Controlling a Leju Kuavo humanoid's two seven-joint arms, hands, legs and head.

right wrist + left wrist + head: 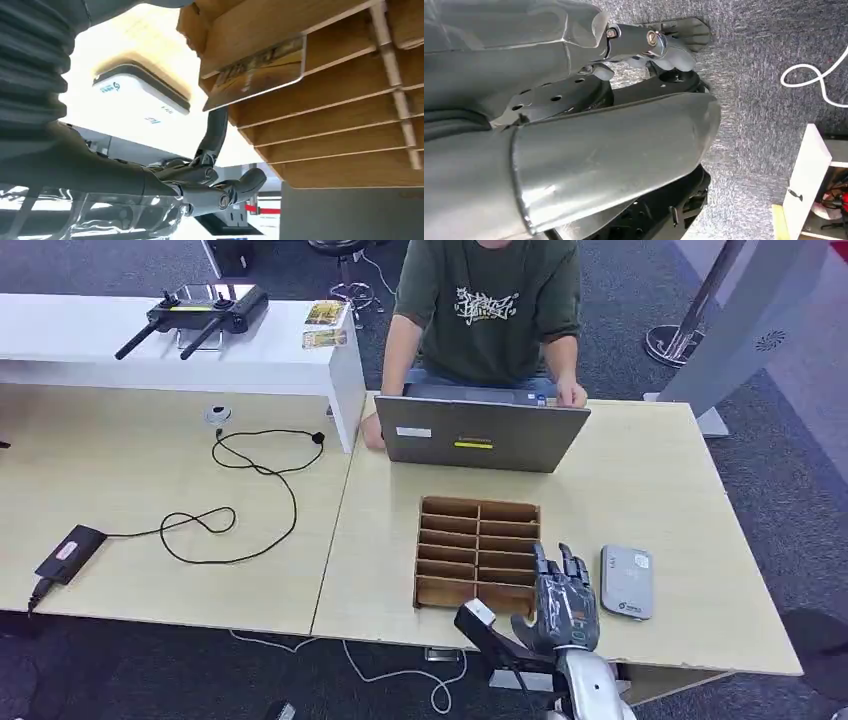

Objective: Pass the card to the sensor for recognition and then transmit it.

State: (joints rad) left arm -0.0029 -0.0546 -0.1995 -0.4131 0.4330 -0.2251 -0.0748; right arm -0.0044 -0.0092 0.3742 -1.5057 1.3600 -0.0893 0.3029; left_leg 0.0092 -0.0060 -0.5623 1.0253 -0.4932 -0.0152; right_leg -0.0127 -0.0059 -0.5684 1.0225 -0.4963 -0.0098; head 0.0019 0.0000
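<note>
A card (260,70) stands in a front slot of the wooden divider box (478,552), its edge sticking out past the box (325,125). My right hand (565,605) hovers at the box's front right corner with fingers spread; one finger (216,131) reaches up to the card's lower edge, and nothing is pinched. The grey card sensor (627,581) lies flat on the table just right of the hand, and the right wrist view shows the sensor (142,92) beside the box. My left hand (664,45) hangs beside my body over the carpet, holding nothing.
A person (487,310) sits behind an open laptop (480,433) at the table's far side. On the left table lie a black cable (250,490) and a power adapter (70,553). A white bench (300,365) carries a controller (195,315). The table's front edge (700,665) is close to my hand.
</note>
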